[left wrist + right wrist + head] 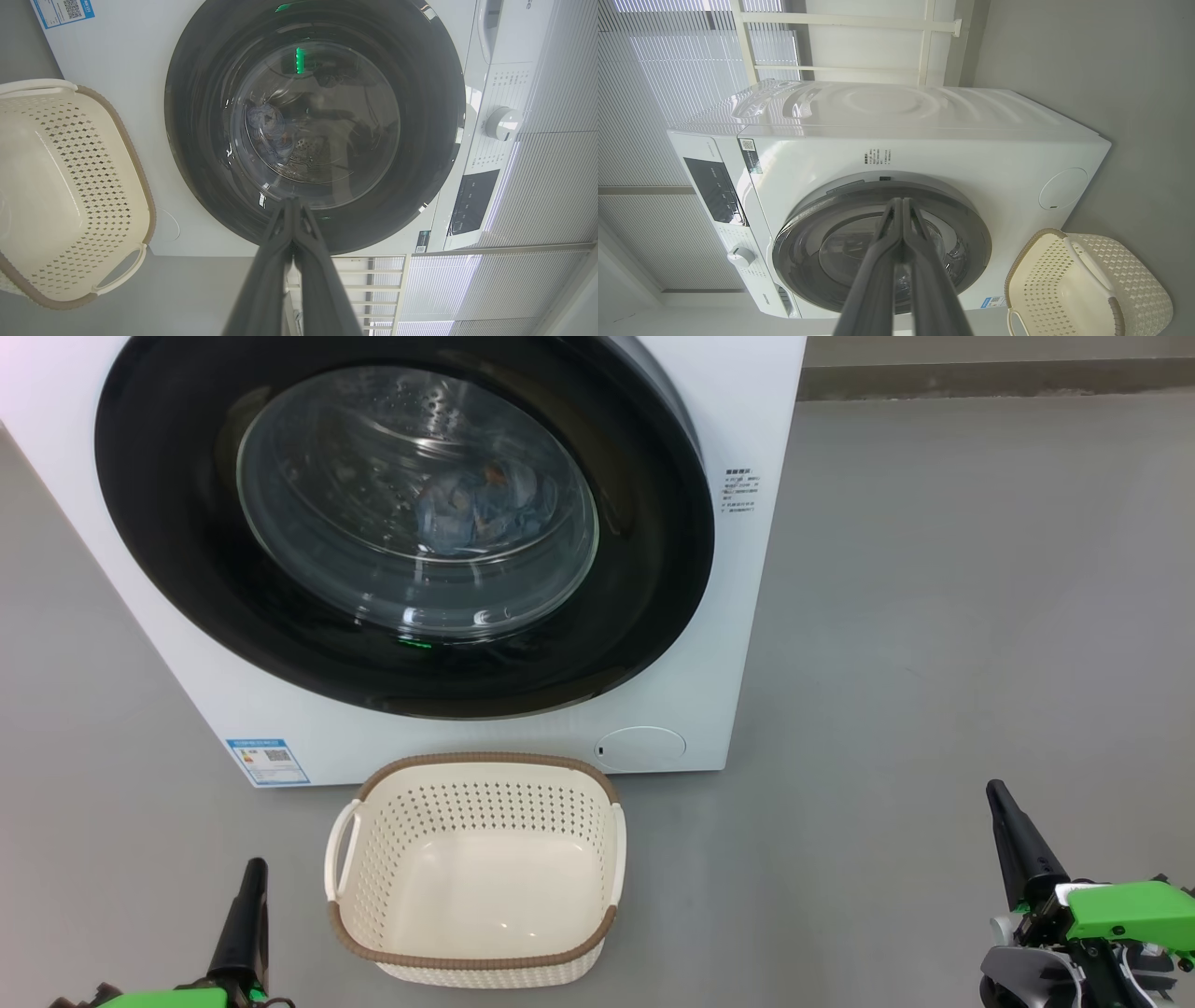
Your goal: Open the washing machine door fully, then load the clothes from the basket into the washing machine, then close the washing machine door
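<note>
The white washing machine point(747, 644) stands ahead with its round black door point(168, 551) flat against the front, closed. Through the glass window I see the light blue clothes point(476, 509) lying in the drum; they also show as clothes point(266, 126) in the left wrist view. The cream basket point(476, 933) with a brown rim sits on the floor in front of the machine, with nothing in it. My left gripper point(254, 868) is shut at the lower left, apart from the basket. My right gripper point(997, 793) is shut at the lower right, holding nothing.
Grey floor point(934, 616) stretches to the right of the machine. A blue energy label point(268, 761) and a round filter cover point(640, 748) sit low on the front panel. The control panel with a dial point(502, 122) shows in the left wrist view.
</note>
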